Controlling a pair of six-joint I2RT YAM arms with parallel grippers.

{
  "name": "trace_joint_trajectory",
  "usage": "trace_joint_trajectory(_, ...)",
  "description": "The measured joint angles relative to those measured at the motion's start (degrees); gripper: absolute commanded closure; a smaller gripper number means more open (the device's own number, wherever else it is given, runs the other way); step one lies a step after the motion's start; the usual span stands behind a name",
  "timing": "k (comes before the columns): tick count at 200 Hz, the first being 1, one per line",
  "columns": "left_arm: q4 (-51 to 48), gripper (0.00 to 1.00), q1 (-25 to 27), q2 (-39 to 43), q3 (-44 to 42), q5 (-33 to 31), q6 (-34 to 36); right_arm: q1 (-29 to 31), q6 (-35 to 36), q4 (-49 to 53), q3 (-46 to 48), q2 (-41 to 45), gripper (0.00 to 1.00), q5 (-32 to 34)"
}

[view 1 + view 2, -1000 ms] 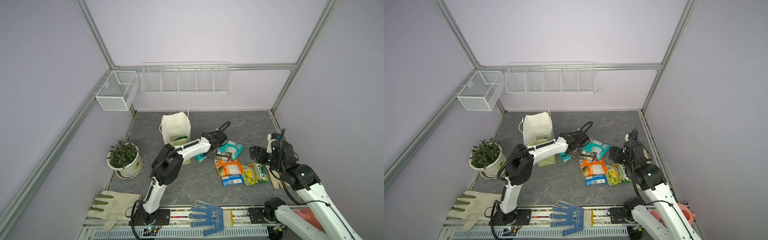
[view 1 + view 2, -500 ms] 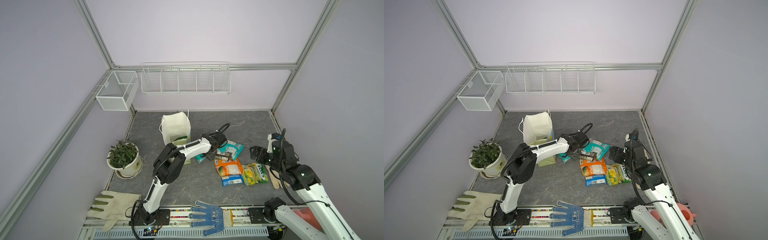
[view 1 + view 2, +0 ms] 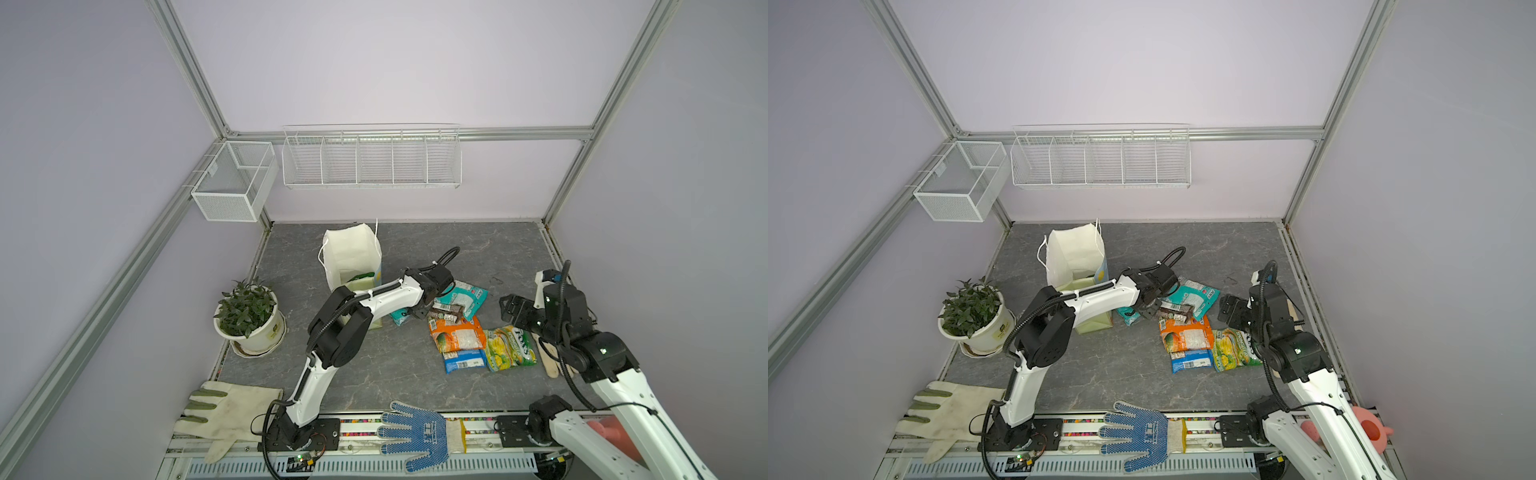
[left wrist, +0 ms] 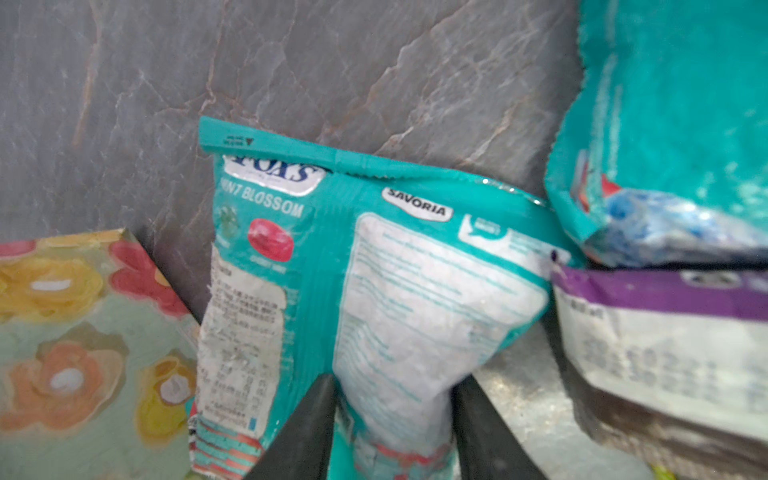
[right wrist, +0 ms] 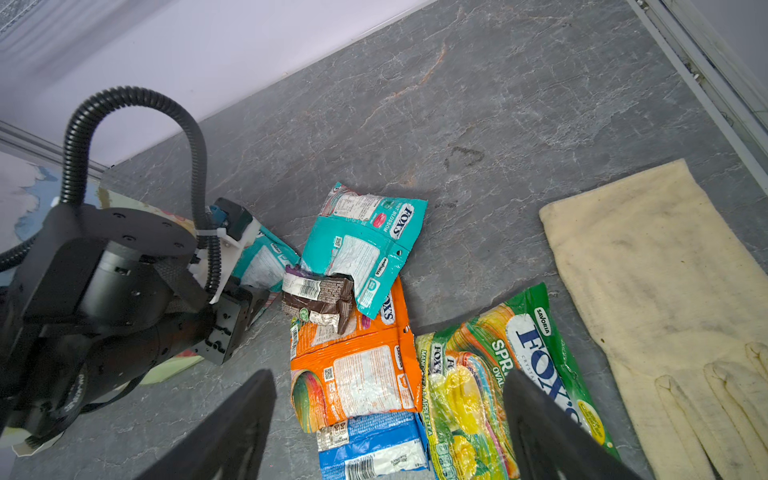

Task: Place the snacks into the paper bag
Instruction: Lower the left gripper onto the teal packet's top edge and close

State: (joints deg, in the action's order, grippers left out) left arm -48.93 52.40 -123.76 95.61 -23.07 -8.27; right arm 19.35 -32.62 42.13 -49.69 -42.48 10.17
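- My left hand has its two fingers pressed on both sides of the teal packet, near one short end. The foil bunches between them, so I judge the packet as gripped, though it lies on the surface.
- The long axis of the packet runs straight away from my fingers. In a top view it points to about 12 o'clock from the hand, toward the back wall.
- The bag stands upright with its mouth open, near, at about 10 o'clock from my left hand. Its flowered face is just beside the packet.
- I judge the coming move as a lift, then a swing to 10 o'clock, with the packet hanging long axis down to enter the mouth.
- From 3 to 5 o'clock lie the other snacks: the second teal packet, the dark brown bar, the orange packet, the blue packet and the yellow-green packet.
- My right hand is wide open and holds nothing, above the orange and yellow-green packets. It is well apart from the bag, so the left hand is nearer.
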Motion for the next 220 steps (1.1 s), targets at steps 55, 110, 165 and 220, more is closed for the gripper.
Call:
trace_joint_trajectory(55,0.28,0.72,0.0,0.02,0.0,0.17,-0.07,-0.17,0.0,0.04,0.0,0.96,0.11,-0.35)
trace_joint_trajectory(110,0.59,0.82,-0.02,1.4,-0.33,1.07,0.04,-0.52,0.0,0.07,0.0,1.33,0.12,-0.59)
trace_joint_trajectory(165,0.39,0.93,0.0,3.13,-0.33,2.34,0.42,-0.61,0.0,0.13,0.0,1.55,0.11,-0.59)
trace_joint_trajectory(220,-0.04,1.0,0.04,4.44,-0.33,2.56,0.39,-0.9,0.0,0.48,0.0,2.54,0.12,-0.57)
